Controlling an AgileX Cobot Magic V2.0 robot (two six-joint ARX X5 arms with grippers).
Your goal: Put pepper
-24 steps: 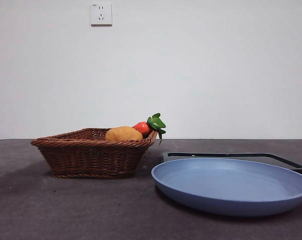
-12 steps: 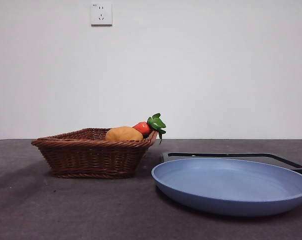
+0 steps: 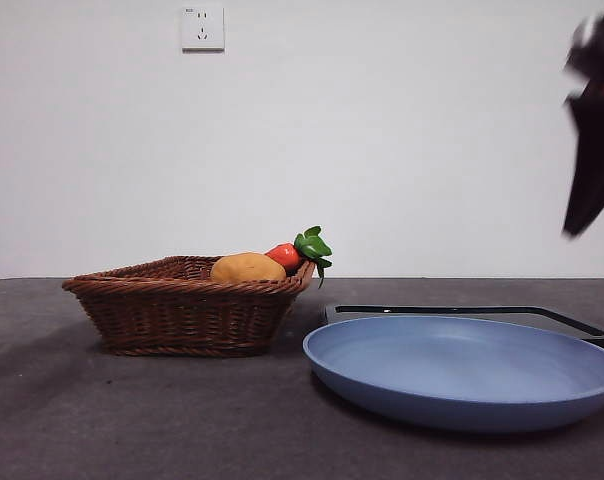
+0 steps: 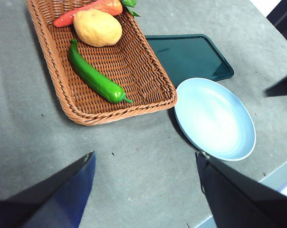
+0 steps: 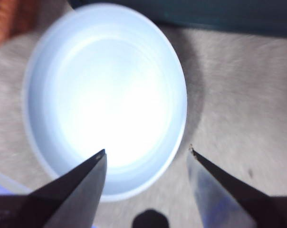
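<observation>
Newly entered at the front view's top right, the right gripper (image 5: 147,151) hangs blurred over the blue plate (image 5: 48,156), fingers spread wide. Left gripper (image 4: 146,161) gapes too. Pepper (image 4: 95,78) lies in the basket (image 4: 62,92), hidden from the front.

**Surfaces on your table**

You see a glossy, smooth green pepper (image 4: 96,77) in a rough woven wicker basket (image 4: 62,85). The blue plate (image 4: 215,118) looks smooth, satin plastic. The grey table (image 4: 134,156) cover looks matt, faintly felt-like.

The grey table (image 4: 134,156) carries a wicker basket (image 4: 62,90), blue plate (image 4: 215,118) and dark tray (image 4: 191,54).
</observation>
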